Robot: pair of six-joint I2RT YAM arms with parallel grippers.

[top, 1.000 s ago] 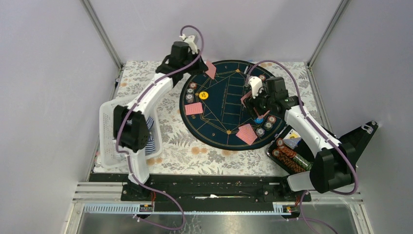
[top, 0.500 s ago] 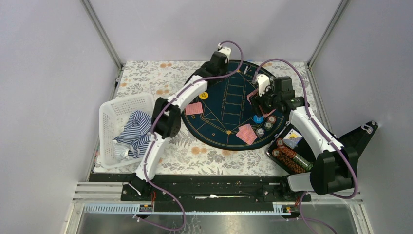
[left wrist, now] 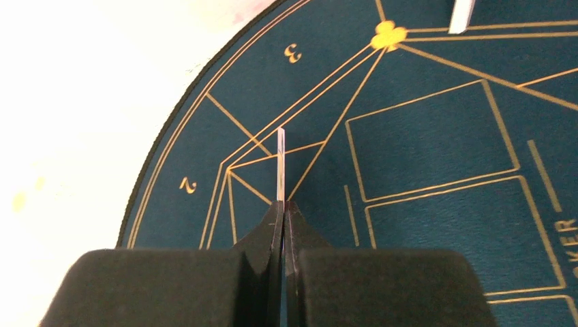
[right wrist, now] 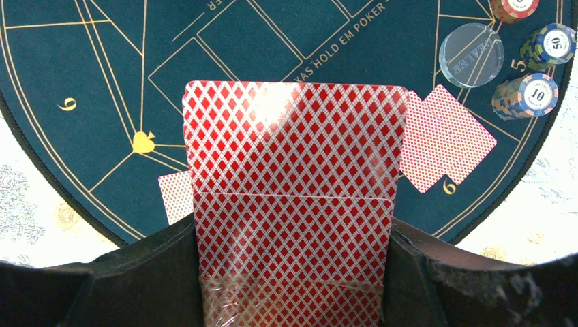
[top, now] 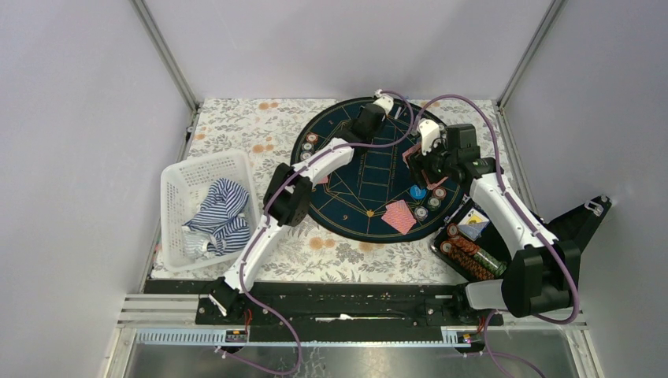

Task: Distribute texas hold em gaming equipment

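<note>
Stretching clear across the table, the white left arm point(top: 315, 161) reaches over the round dark blue mat with gold lines point(top: 354, 197) to its far side, close by the right claw point(top: 417, 161). Red-backed cards point(top: 399, 216) and small round chip stacks point(top: 433, 202) sit on the mat's near right.

Down the left wrist now: the left claw point(left wrist: 281, 211) is squeezed tight on a single thin playing card point(left wrist: 281, 163), seen edge-on above the gold wedge between seats 2 and 3. Best play, I'd say: drop low, tilt it flat and let go inside the wedge, clear of the neighbour.

Right wrist: jaws half-spread, clamped on the red diamond-backed deck point(right wrist: 293, 170), held above the mat.

A second ago that left arm hung at the mat's far left. It has swung right since.
</note>
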